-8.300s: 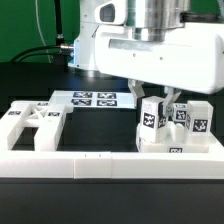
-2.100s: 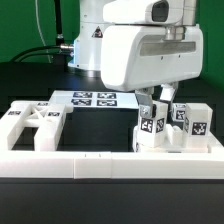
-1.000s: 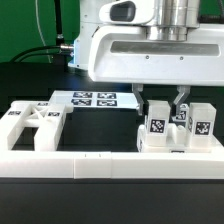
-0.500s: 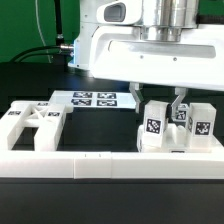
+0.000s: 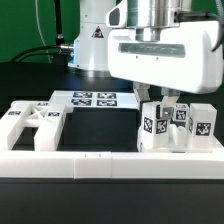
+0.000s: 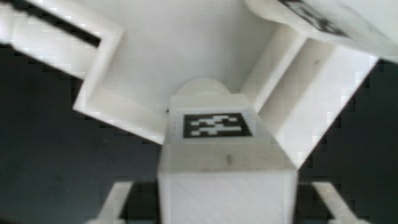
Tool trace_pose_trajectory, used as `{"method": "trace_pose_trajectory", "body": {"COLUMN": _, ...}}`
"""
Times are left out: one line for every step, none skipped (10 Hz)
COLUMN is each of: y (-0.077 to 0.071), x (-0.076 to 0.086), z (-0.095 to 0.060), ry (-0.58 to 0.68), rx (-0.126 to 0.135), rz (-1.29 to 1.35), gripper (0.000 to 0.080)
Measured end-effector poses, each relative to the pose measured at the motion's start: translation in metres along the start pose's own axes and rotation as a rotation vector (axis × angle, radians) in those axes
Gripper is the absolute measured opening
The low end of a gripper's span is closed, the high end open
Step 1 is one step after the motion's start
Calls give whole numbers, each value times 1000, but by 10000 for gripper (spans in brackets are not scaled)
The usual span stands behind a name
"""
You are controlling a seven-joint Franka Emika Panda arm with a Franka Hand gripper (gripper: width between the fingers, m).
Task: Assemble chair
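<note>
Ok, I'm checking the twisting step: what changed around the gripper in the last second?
The gripper twisted about its upright axis, and the small white tagged block between its fingers turned with it: its tag, square-on a second ago, now sits skewed. Grip unchanged. The flat white slotted panel, the marker board and the tagged block at the exterior view's right stayed put.

On my feed the tagged block (image 5: 152,126) and slotted panel (image 5: 24,126) read as smooth, matt white plastic, and the tag (image 6: 217,123) is flat black print on white. The arm's casing (image 5: 165,58) is glossier white plastic. The counter (image 5: 95,128) looks dull matt black.
</note>
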State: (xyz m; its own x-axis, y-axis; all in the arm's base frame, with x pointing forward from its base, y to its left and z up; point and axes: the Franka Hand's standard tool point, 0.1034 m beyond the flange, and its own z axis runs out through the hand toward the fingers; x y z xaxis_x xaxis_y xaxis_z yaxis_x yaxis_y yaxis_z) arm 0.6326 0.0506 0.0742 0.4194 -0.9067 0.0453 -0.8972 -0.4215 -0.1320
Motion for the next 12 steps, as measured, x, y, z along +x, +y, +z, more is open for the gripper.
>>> {"method": "trace_pose_trajectory", "body": {"y": 1, "x": 1, "z": 0, "ry": -4, "rx": 26, "rz": 141, "gripper": 290}}
{"method": "trace_pose_trajectory", "body": {"y": 2, "x": 1, "z": 0, "ry": -10, "rx": 29, "rz": 220, "gripper": 290}}
{"method": "trace_pose_trajectory", "body": {"y": 2, "x": 1, "z": 0, "ry": -19, "rx": 32, "rz": 353, "gripper": 290}}
{"method": "trace_pose_trajectory", "body": {"y": 2, "x": 1, "z": 0, "ry": -20, "rx": 31, "rz": 376, "gripper": 290}}
{"method": "trace_pose_trajectory", "body": {"y": 2, "x": 0, "z": 0, "ry": -25, "rx": 33, "rz": 441, "gripper": 290}}
{"method": "trace_pose_trajectory", "body": {"y": 2, "x": 0, "z": 0, "ry": -30, "rx": 34, "rz": 477, "gripper": 290}}
{"method": "trace_pose_trajectory", "body": {"y": 2, "x": 0, "z": 0, "ry": -38, "rx": 35, "rz": 560, "gripper": 290}}
{"method": "trace_pose_trajectory", "body": {"y": 2, "x": 0, "z": 0, "ry": -46, "rx": 42, "rz": 644, "gripper": 290}}
{"method": "trace_pose_trajectory", "body": {"y": 2, "x": 0, "z": 0, "ry": -57, "rx": 60, "rz": 742, "gripper": 290}}
{"method": "trace_pose_trajectory", "body": {"y": 1, "x": -1, "z": 1, "ry": -75, "rx": 79, "rz": 863, "gripper": 290}}
{"method": "trace_pose_trajectory", "body": {"y": 1, "x": -1, "z": 1, "ry": -94, "rx": 93, "rz": 972, "gripper": 290}}
{"method": "trace_pose_trajectory", "body": {"y": 1, "x": -2, "z": 1, "ry": -107, "rx": 98, "rz": 1048, "gripper": 290}}
